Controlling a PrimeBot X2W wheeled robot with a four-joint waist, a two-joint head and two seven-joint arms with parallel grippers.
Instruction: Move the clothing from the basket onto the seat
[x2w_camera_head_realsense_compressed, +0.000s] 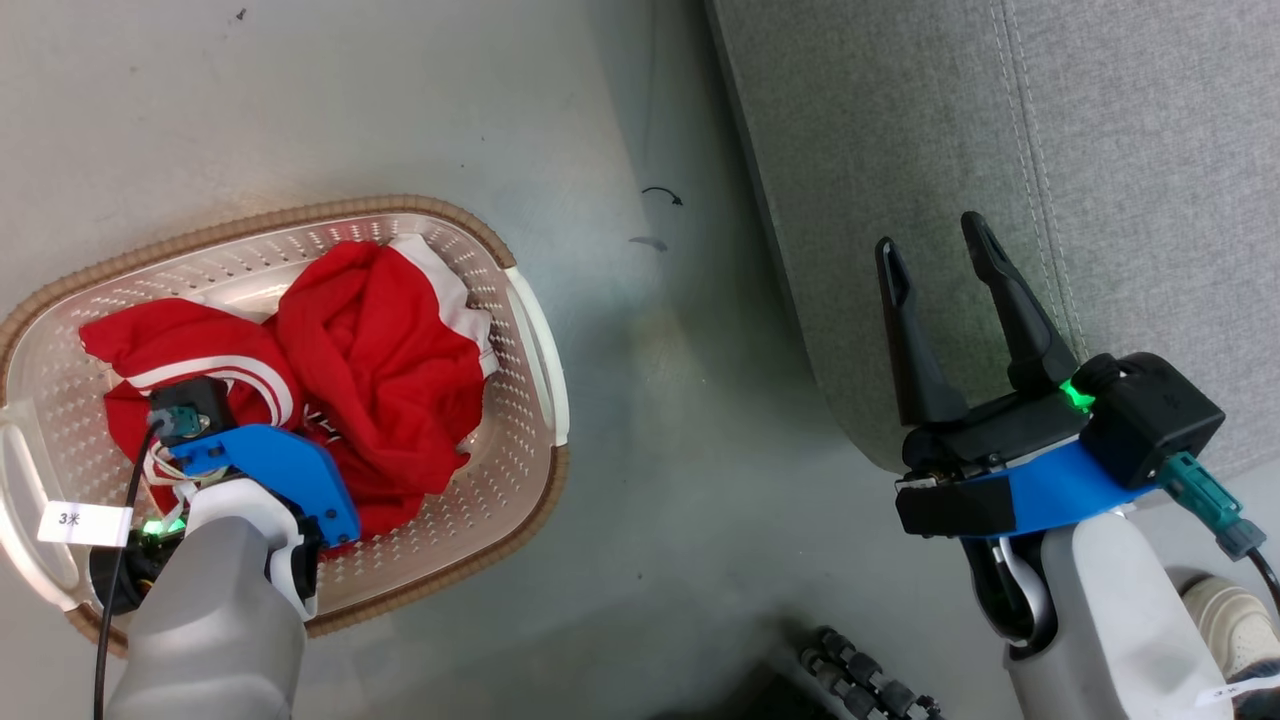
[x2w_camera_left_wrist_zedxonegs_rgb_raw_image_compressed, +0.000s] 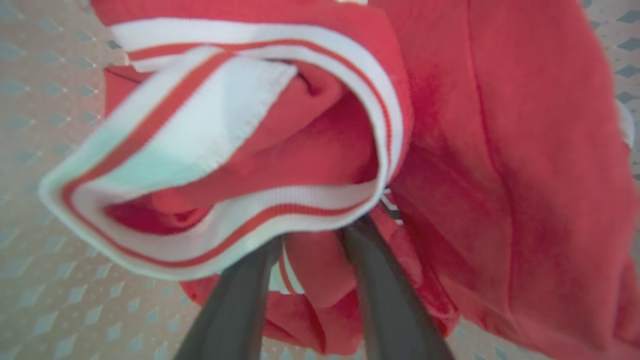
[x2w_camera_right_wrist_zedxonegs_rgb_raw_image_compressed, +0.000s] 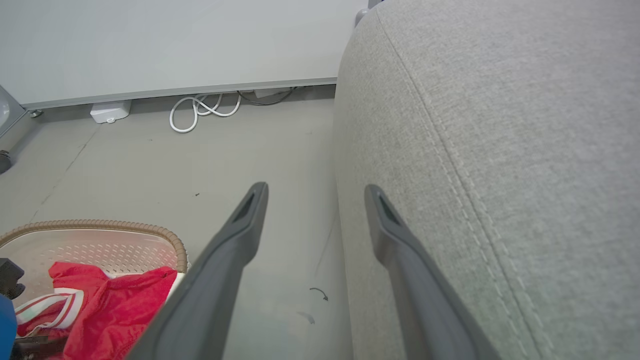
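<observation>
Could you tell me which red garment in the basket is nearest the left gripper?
The striped jersey, with white-and-red banded trim: the left gripper reaches under that trim. The plainer red garment lies bunched beside it.

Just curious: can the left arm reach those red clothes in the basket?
Probably yes: the left gripper is down in the basket, its fingers either side of a fold of the clothes, nothing blocking.

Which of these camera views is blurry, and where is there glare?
Left wrist view: the clothing looks soft, too close to focus. Head view: sharp, with a pale sheen on the floor beside the basket. Right wrist view: crisp on the seat weave.
</observation>
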